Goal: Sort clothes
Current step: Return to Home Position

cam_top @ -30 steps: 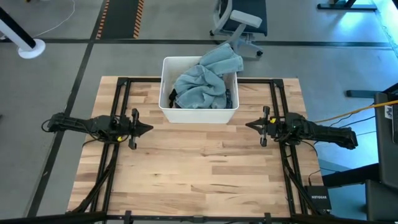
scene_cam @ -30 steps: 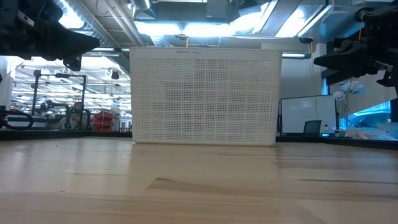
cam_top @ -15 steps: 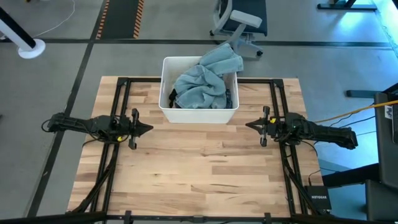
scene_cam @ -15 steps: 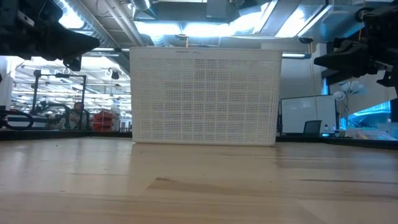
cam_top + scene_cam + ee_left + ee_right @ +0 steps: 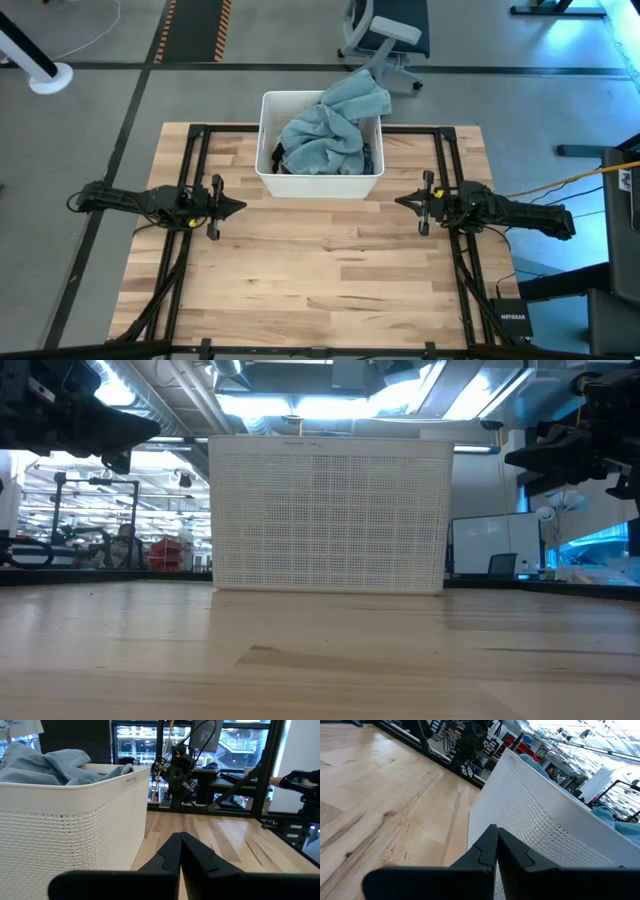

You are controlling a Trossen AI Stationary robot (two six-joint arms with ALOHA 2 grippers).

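Observation:
The clothes (image 5: pixel 330 130) are heaped in a white plastic bin (image 5: pixel 268 140) at the table's far middle. A large light-blue denim piece lies on top and spills over the bin's far right corner; a dark garment (image 5: pixel 280 158) shows beneath it. The denim also rises above the bin's rim in the left wrist view (image 5: pixel 50 765). My left gripper (image 5: pixel 240 207) waits shut at the table's left, pointing level toward the middle. My right gripper (image 5: pixel 398 201) waits shut at the right, facing it. Both fingertip pairs meet with nothing between them (image 5: pixel 179 837) (image 5: pixel 495 830).
The bin's perforated front wall (image 5: pixel 330 515) stands across the middle of the low view. Black frame rails (image 5: pixel 195 170) run along the table's left and right sides. Bare wooden tabletop (image 5: pixel 320 270) lies between the arms and toward the near edge. An office chair (image 5: pixel 385 35) stands beyond the table.

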